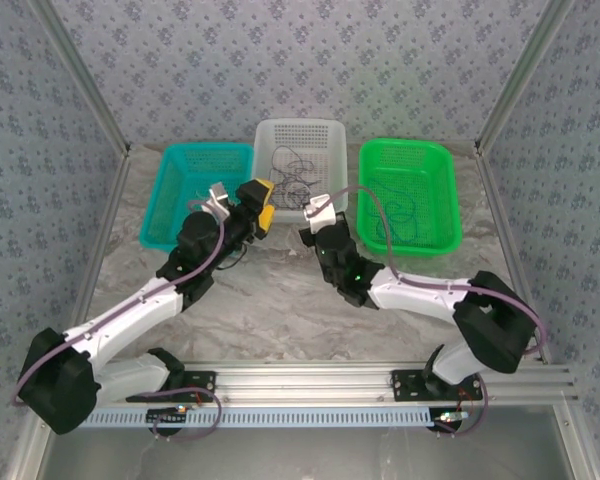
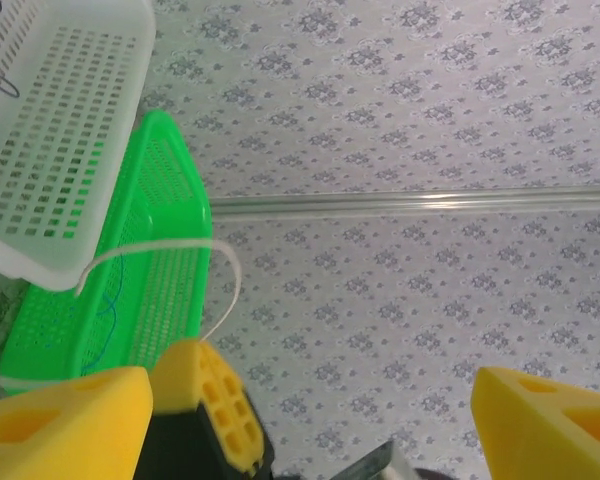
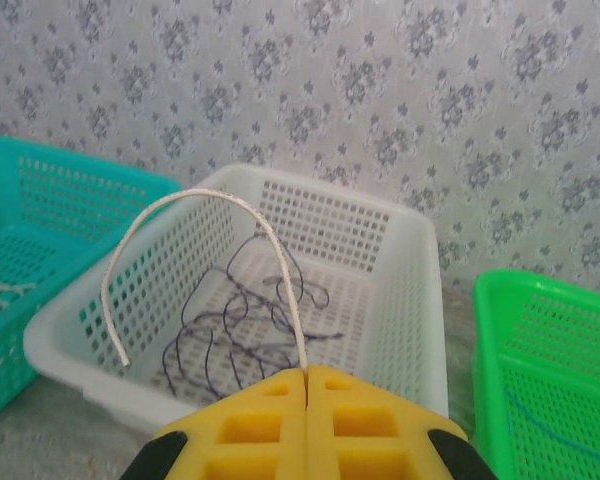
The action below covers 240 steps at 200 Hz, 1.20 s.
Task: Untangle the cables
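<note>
Top external view: three baskets are lined up at the far side of the marbled table (image 1: 280,290), with a teal basket (image 1: 195,148) on the left, a white basket (image 1: 300,123) in the middle and a green basket (image 1: 405,142) on the right. A loose tangle of dark cables (image 1: 292,180) is seen lying in the white basket. The left gripper (image 1: 260,205) is held just beside the near left corner of the white basket, and the right arm is stretched toward the same basket's near edge. In the right wrist view, the yellow fingers of the right gripper (image 3: 307,375) are pressed together, and a whitish cable (image 3: 202,193) is pinched between their tips. This cable rises from the grip, arches over to the left and ends free in front of the white basket's near wall. In the left wrist view, the left gripper's yellow fingers are spread wide, with nothing clamped between them. A yellow finger of the right gripper is seen low between them, apart from both, with the whitish cable looping up from it. A thin blue cable (image 3: 545,418) is seen on the floor of the green basket, and pale strands (image 3: 2,290) lie in the teal basket.
</note>
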{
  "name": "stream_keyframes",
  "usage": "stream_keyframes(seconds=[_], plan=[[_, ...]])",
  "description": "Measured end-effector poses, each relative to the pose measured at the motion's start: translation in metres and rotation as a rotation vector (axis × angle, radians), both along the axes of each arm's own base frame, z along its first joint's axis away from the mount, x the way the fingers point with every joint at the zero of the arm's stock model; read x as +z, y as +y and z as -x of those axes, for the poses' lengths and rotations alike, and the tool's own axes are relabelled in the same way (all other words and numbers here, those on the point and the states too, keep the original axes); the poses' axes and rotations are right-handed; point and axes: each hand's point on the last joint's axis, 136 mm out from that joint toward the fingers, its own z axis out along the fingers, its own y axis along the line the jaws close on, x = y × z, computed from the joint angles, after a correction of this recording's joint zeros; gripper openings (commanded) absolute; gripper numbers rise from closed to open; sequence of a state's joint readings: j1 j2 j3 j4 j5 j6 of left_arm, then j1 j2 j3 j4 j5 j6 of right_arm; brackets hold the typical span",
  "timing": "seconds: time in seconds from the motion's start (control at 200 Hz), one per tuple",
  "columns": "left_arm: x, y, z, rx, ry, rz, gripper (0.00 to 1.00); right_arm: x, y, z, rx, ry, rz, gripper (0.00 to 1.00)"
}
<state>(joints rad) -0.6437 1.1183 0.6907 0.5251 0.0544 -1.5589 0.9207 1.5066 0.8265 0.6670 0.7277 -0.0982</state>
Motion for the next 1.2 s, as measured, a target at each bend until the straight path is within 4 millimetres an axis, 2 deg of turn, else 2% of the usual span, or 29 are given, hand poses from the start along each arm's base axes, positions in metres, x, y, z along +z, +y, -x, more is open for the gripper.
stream_keyframes(seconds=[0.15, 0.265, 0.61, 0.855, 1.039, 1.199], plan=[[-0.012, -0.01, 0.0, -0.024, 0.044, 0.005, 0.84, 0.021, 0.01, -0.007, -0.001, -0.043, -0.052, 0.0], [-0.022, -0.014, -0.004, -0.026, 0.07, -0.003, 0.83, 0.027, 0.014, -0.006, 0.007, -0.054, -0.068, 0.0], [-0.027, -0.022, -0.014, -0.027, 0.073, 0.009, 0.82, 0.026, 0.03, 0.009, 0.051, -0.044, -0.091, 0.0], [-0.011, -0.026, -0.018, -0.03, 0.056, 0.064, 0.82, 0.023, 0.029, 0.009, 0.034, -0.043, -0.086, 0.0], [-0.009, -0.022, -0.021, -0.016, 0.058, 0.072, 0.81, 0.009, 0.034, 0.008, 0.033, -0.03, -0.047, 0.0], [-0.008, -0.011, -0.029, 0.015, 0.06, 0.083, 0.75, 0.007, 0.041, 0.015, 0.056, -0.037, -0.042, 0.0]])
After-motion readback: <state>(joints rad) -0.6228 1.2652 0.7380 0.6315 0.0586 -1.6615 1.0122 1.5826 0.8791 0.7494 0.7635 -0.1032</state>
